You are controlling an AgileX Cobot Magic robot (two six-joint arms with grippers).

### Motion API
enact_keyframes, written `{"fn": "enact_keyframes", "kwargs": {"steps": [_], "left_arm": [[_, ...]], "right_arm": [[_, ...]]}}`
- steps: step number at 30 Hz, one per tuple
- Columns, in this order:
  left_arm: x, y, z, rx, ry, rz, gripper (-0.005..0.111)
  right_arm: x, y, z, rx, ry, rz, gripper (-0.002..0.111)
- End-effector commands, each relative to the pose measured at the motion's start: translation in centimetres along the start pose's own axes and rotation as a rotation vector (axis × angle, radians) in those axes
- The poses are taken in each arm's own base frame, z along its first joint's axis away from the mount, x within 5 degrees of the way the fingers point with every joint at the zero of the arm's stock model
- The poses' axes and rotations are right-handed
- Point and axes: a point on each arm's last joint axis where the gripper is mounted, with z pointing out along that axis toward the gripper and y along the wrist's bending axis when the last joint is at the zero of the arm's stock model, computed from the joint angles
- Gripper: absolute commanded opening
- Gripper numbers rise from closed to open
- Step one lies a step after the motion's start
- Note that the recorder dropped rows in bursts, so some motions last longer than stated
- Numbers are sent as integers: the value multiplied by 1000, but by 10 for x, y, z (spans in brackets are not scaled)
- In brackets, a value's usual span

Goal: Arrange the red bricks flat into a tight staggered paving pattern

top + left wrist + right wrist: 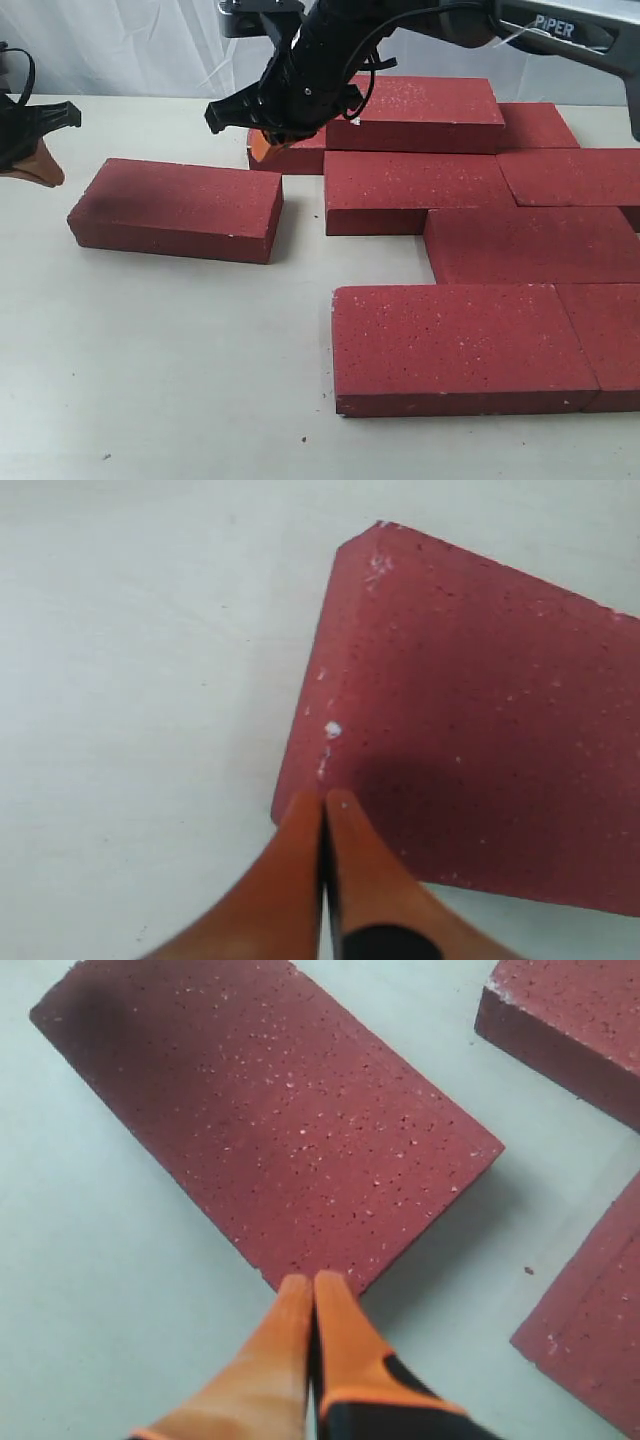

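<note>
Our left fingers (290,880) and right fingers (275,1360) are clenched empty near the loose brick (175,208), lying flat on the table (150,380) apart from the paved bricks (470,260); heavy, rigid and rough, we'd shove it by its ends.

Wide open table (160,380) across the front left. The loose brick (175,210) lies alone with bare surface all round, and a clear lane runs between it and the paved group (520,240). The right arm (330,50) hangs well above the table there, its right gripper (262,148) pinched together. One back-row brick (425,100) rides higher than its neighbours, a step to clear. The left gripper (40,172), fingers together, crowds the loose brick's outer end.
</note>
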Motion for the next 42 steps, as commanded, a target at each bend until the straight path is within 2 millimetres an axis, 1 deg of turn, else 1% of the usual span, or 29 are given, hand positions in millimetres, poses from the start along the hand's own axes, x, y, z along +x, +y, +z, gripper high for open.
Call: {"fn": "enact_keyframes", "kwargs": {"steps": [1, 2, 7, 10, 13, 17, 22, 26, 30, 32, 37, 42], "left_arm": [[0, 9, -6, -24, -48, -18, 0], [0, 12, -6, -29, -54, -23, 0], [-4, 13, -6, -37, -91, -4, 0], [-7, 14, -6, -44, -128, -3, 0], [-10, 16, -2, -55, -153, -4, 0], [-11, 23, 15, -67, -139, -14, 0], [-10, 30, 41, -53, -108, -32, 0], [-9, 30, 56, -1, -90, -29, 0], [-7, 31, 66, 23, -76, -36, 0], [-6, 32, 69, 24, -64, -37, 0], [-2, 30, 69, 51, -23, -49, 0], [4, 26, 69, 87, 44, -55, 0]], "right_arm": [[-1, -1, -3, 4, -7, 19, -1], [-1, -2, -1, 11, -5, 28, -1], [1, -11, 13, 66, 2, 85, -1], [5, -17, 29, 87, 23, 121, -1], [7, -22, 44, 95, 28, 153, -1], [11, -29, 64, 110, 32, 194, -1], [17, -36, 79, 142, 49, 195, -1], [21, -42, 89, 164, 63, 230, -1], [25, -45, 97, 160, 79, 259, -1], [26, -44, 100, 145, 84, 277, -1], [26, -34, 102, 71, 93, 288, -1], [28, -29, 98, 32, 128, 284, -1]]}}
